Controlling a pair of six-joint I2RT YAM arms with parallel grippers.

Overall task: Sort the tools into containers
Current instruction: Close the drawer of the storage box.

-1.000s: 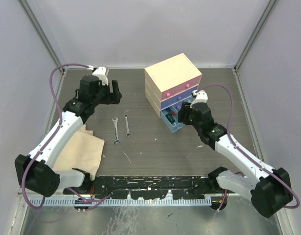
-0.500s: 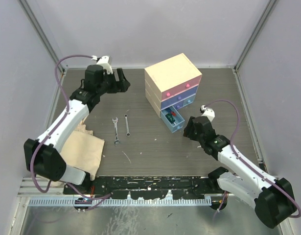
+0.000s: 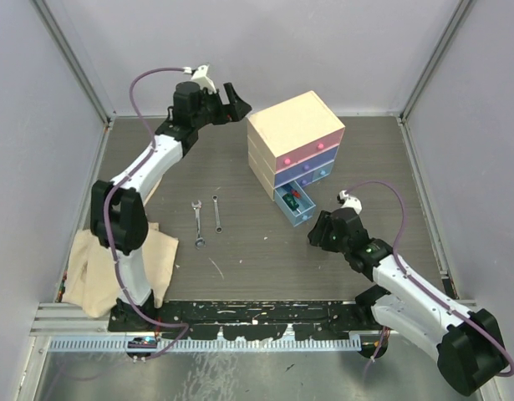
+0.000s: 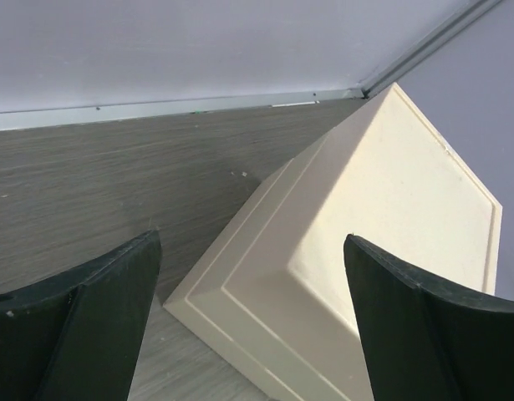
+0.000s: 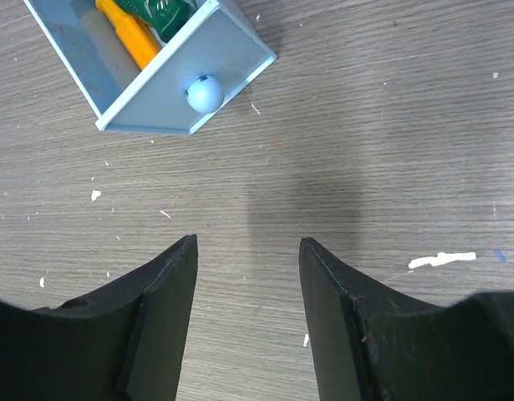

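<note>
Top external, left fingers spread beside chest, right fingers spread near open blue drawer

The right wrist view cuts off the blue drawer, so only the ends of an orange handle and a green handle show. The left arm hides part of the cloth by the worktop's left edge.

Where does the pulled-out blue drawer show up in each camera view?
Top external: blue drawer centre-right, sticking out at the base of the chest.
Left wrist: not in it; only the chest's cream top and side walls show.
Right wrist: upper left, its round knob facing the camera.
Shared landmark: the dark wood-grain table.
</note>
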